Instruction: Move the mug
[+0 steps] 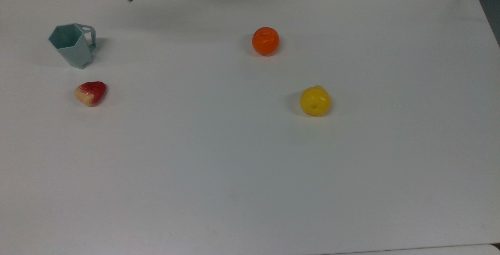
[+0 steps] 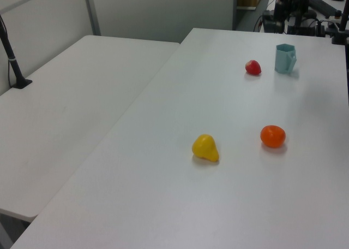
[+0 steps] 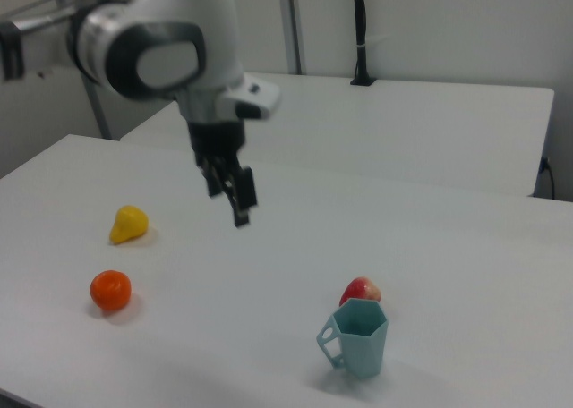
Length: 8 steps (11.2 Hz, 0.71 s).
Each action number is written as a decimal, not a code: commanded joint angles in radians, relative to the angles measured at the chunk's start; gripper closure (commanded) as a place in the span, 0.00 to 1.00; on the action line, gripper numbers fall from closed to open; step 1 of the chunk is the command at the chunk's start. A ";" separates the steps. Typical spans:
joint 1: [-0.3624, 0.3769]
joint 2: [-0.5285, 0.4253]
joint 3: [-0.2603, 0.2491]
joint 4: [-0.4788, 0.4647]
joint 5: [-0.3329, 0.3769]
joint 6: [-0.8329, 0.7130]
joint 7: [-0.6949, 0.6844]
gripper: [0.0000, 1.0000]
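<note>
1 mug (image 1: pixel 73 49), upright on the white table (image 1: pixel 250 169), near the top view's left edge, handle toward the top view's right. Nothing touching it. 3 fruits: 1 red-and-cream fruit (image 1: pixel 90 93) just below the mug in the top view, 1 orange (image 1: pixel 265 41) and 1 yellow pear (image 1: pixel 315 100) well apart, mid-table. 1 gripper (image 3: pixel 230 193) up in the air, well clear of the mug, holding nothing; the fingers are wide apart.

We count one mug (image 1: pixel 74 49) on the white table (image 1: pixel 250 169). Fruit pieces total three: one orange (image 1: pixel 265 41), one yellow pear-shaped fruit (image 1: pixel 315 101), and one red-and-cream fruit (image 1: pixel 91 93). We record one robot arm (image 3: pixel 166 55) carrying one gripper (image 3: pixel 235 193). A second white table (image 2: pixel 65 112) stands alongside.
</note>
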 commanded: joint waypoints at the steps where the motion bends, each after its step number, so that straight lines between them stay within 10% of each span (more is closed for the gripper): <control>1: 0.047 -0.033 0.015 0.098 0.057 -0.146 -0.054 0.00; 8: 0.080 0.016 0.001 0.103 0.037 0.010 -0.169 0.00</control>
